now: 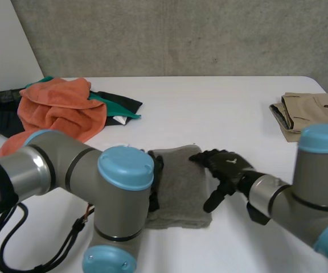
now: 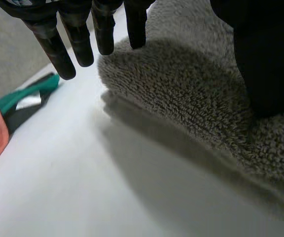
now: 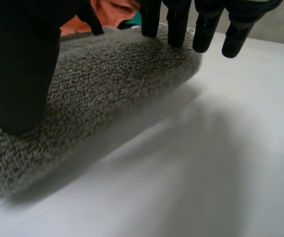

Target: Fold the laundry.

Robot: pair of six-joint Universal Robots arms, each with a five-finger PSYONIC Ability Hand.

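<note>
A folded grey towel [image 1: 178, 185] lies flat in the near middle of the white table [image 1: 209, 102], between the two hands. The left hand [image 1: 155, 182] sits at the towel's left edge, largely hidden in the head view behind the left arm [image 1: 124, 170]. In the left wrist view its fingers [image 2: 80, 42] are straight and released above a rounded corner of the towel [image 2: 191, 94], while the thumb [image 2: 267, 64] rests on the pile. The right hand [image 1: 224, 170] mirrors it at the right edge. Its fingers [image 3: 204, 29] are extended and ungrasping over the far corner of the towel [image 3: 107, 84], and its thumb [image 3: 21, 69] is down on the cloth.

With neither hand pinching fabric, this symmetric flanking probably serves to square or flatten the fold. The towel appears nearly finished.

At the far left, well apart, lies an unfolded heap: an orange cloth [image 1: 58, 111] over a green garment [image 1: 115, 105] and a black garment [image 1: 1, 111]. A folded khaki garment [image 1: 309, 114] rests at the far right, seemingly already done.
</note>
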